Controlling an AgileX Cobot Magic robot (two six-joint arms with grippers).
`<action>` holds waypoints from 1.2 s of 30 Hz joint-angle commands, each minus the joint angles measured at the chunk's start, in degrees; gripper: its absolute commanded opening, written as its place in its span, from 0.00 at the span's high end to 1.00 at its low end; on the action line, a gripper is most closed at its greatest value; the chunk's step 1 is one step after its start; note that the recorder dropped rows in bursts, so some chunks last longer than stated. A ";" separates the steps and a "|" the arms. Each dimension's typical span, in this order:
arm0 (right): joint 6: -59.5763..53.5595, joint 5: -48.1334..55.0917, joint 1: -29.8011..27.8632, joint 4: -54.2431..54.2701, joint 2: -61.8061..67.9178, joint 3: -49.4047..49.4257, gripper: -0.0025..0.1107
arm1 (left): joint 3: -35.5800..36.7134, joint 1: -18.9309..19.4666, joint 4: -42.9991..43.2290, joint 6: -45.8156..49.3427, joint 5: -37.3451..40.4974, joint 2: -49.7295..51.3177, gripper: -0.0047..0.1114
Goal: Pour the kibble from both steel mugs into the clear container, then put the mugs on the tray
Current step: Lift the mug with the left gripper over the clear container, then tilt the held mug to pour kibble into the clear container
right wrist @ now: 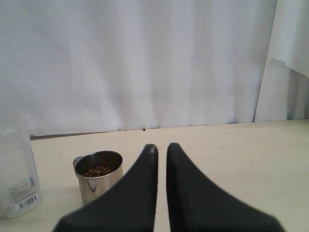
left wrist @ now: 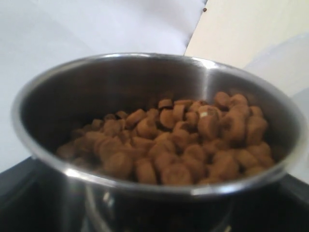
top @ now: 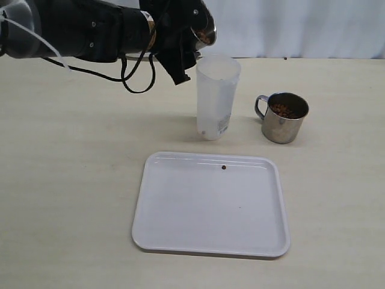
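Observation:
My left gripper (top: 191,41) holds one steel mug (top: 204,31) in the air, tipped toward the rim of the clear container (top: 216,96). In the left wrist view that mug (left wrist: 145,82) fills the picture, and brown kibble (left wrist: 193,140) is heaped against its lower rim. The other steel mug (top: 284,117) stands upright to the right of the container with kibble (top: 284,110) inside. The white tray (top: 210,241) lies in front with one loose pellet (top: 223,168) near its far rim. My right gripper (right wrist: 161,147) is shut and empty, with the second mug (right wrist: 99,176) and the container (right wrist: 17,164) ahead of it.
A white curtain (right wrist: 145,63) hangs behind the table's far edge. A black cable (top: 135,84) loops down from the left arm in the air left of the container.

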 commanded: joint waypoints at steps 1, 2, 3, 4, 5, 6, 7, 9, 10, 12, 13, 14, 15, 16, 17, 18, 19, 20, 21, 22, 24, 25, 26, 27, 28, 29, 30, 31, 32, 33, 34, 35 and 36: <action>0.00 0.01 -0.37 -0.21 -0.24 0.23 0.93 | -0.65 -0.37 -0.21 2.04 1.19 -0.63 0.96; 0.00 0.01 -0.37 -0.21 -0.24 0.23 0.93 | -0.65 -0.62 -0.21 2.32 1.52 -0.51 0.96; 0.00 0.01 -0.37 -0.21 -0.24 0.23 0.93 | -0.65 -0.95 -0.21 3.62 1.95 -0.35 0.96; 0.00 0.01 -0.37 -0.21 -0.24 0.23 0.93 | -0.65 -1.30 -0.12 5.01 3.09 -0.01 0.96; 0.00 0.01 -0.37 -0.21 -0.24 0.23 0.93 | -0.65 -1.83 -0.12 6.77 4.03 0.36 0.96; 0.00 0.01 -0.37 -0.21 -0.24 0.23 0.93 | -0.65 -2.52 -0.12 8.91 5.79 0.73 0.96; 0.00 0.01 -0.37 -0.21 -0.24 0.23 0.93 | -0.65 -2.80 -0.12 9.59 6.91 1.18 0.96; 0.00 0.01 -0.37 -0.21 -0.24 0.23 0.93 | -0.65 -3.17 -0.12 9.72 7.36 1.53 0.96; 0.00 0.01 -0.37 -0.21 -0.24 0.23 0.93 | -0.65 -3.17 -0.12 9.72 7.25 1.51 0.96; 0.00 0.01 -0.37 -0.21 -0.24 0.23 0.93 | -0.65 -3.17 -0.23 9.72 6.72 1.51 0.96; 0.00 0.01 -0.37 -0.21 -0.24 0.23 0.93 | -0.65 -3.17 -0.12 9.72 6.75 1.51 0.96; 0.00 0.01 -0.37 -0.21 -0.24 0.23 0.93 | -0.65 -3.17 0.31 9.72 6.75 1.51 0.96; 0.00 0.01 -0.37 -0.21 -0.24 0.23 0.93 | -0.65 -3.17 0.89 9.72 6.99 1.51 0.96; 0.00 0.01 -0.37 -0.21 -0.24 0.23 0.93 | -0.65 -3.17 1.13 9.72 7.36 1.51 0.96; 0.00 0.01 -0.37 -0.21 -0.24 0.23 0.93 | -0.65 -3.17 1.13 9.72 7.62 1.51 0.96; 0.00 0.01 -0.37 -0.21 -0.24 0.23 0.93 | -0.65 -3.17 1.41 9.72 7.75 1.51 0.96; 0.00 0.01 -0.37 -0.21 -0.24 0.23 0.93 | -0.65 -3.17 1.41 9.72 7.75 1.51 0.96; 0.00 0.01 -0.37 -0.21 -0.24 0.23 0.93 | -0.65 -3.17 1.74 9.72 7.76 1.51 0.96; 0.00 0.01 -0.37 -0.21 -0.24 0.23 0.93 | -0.65 -3.17 2.51 9.72 8.19 1.51 0.96; 0.00 0.01 -0.37 -0.21 -0.24 0.23 0.93 | -0.65 -3.17 2.73 9.72 8.29 1.51 0.96; 0.00 0.01 -0.37 -0.21 -0.24 0.23 0.93 | -0.91 -3.17 2.99 9.72 8.43 1.51 0.96; 0.00 0.01 -0.37 -0.21 -0.24 0.23 0.93 | -1.31 -3.17 2.58 9.72 8.63 1.51 0.96; 0.00 0.01 -0.37 -0.21 -0.24 0.23 0.93 | -1.31 -3.17 2.48 9.72 8.63 1.51 0.96; 0.00 0.01 -0.37 -0.21 -0.24 0.23 0.93 | -1.31 -3.17 2.68 9.72 8.63 1.51 0.96; 0.00 0.01 -0.37 -0.21 -0.24 0.23 0.93 | -1.31 -3.17 2.68 9.72 8.63 1.51 0.96; 0.00 0.01 -0.37 -0.21 -0.24 0.23 0.93 | -1.31 -3.17 2.74 9.72 8.63 1.51 0.96; 0.00 0.01 -0.37 -0.21 -0.24 0.23 0.93 | -1.31 -3.17 2.74 9.72 8.63 1.51 0.96; 0.00 0.01 -0.37 -0.21 -0.24 0.23 0.93 | -1.31 -3.17 2.74 9.72 8.63 1.51 0.96; 0.00 0.01 -0.37 -0.21 -0.24 0.23 0.93 | -1.31 -3.17 2.74 9.72 8.63 1.51 0.96; 0.00 0.01 -0.37 -0.21 -0.24 0.23 0.93 | -1.31 -3.17 2.74 9.72 8.63 1.51 0.96; 0.00 0.01 -0.37 -0.21 -0.24 0.23 0.93 | -1.31 -3.17 2.86 9.72 8.63 1.51 0.96; 0.00 0.01 -0.37 -0.21 -0.24 0.23 0.93 | -1.31 -3.17 3.17 9.72 8.63 1.51 0.96; 0.00 0.01 -0.37 -0.21 -0.24 0.23 0.93 | -1.31 -3.17 3.74 9.72 8.89 1.51 0.96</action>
